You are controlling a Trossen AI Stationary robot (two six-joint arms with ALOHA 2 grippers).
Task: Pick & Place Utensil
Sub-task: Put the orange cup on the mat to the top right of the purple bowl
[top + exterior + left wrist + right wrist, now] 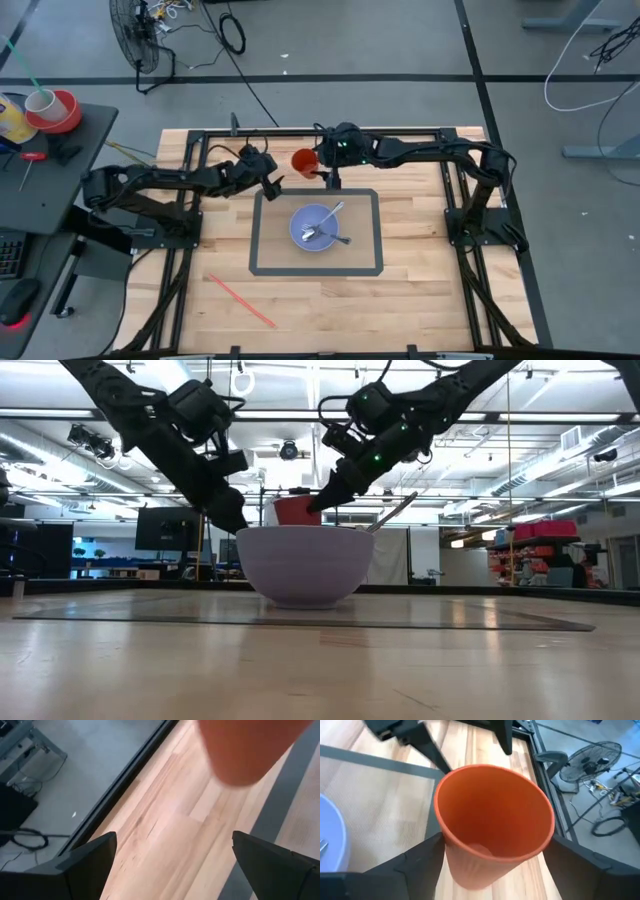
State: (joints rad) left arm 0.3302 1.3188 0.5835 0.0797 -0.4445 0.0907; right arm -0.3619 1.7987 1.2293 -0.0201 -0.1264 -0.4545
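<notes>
An orange cup (305, 161) is in the air past the far edge of a grey mat (266, 250), between the fingers of my right gripper (322, 174), which is shut on it. In the right wrist view the cup (492, 820) shows its open mouth and nothing inside. A lavender bowl (318, 228) sits on the mat and holds a fork and a spoon (330, 212) that lean on its rim. My left gripper (274, 185) hangs open just left of the cup, over the mat's far left corner, touching nothing. In the low view the bowl (303, 565) hides the cup's base. My right gripper pinches the orange cup by its outer wall (451, 855), below the rim, one finger (422, 860) on each side. The fingers reach in from the table's right and far side, slanting down. The cup (297, 510) stays about upright; its base is off the table.
A thin red straw (240, 300) lies on the wood near the table's near left part. The black frame rails (195, 190) run along both sides of the table. A side table (60, 130) with a red bowl and a cup stands off to the left.
</notes>
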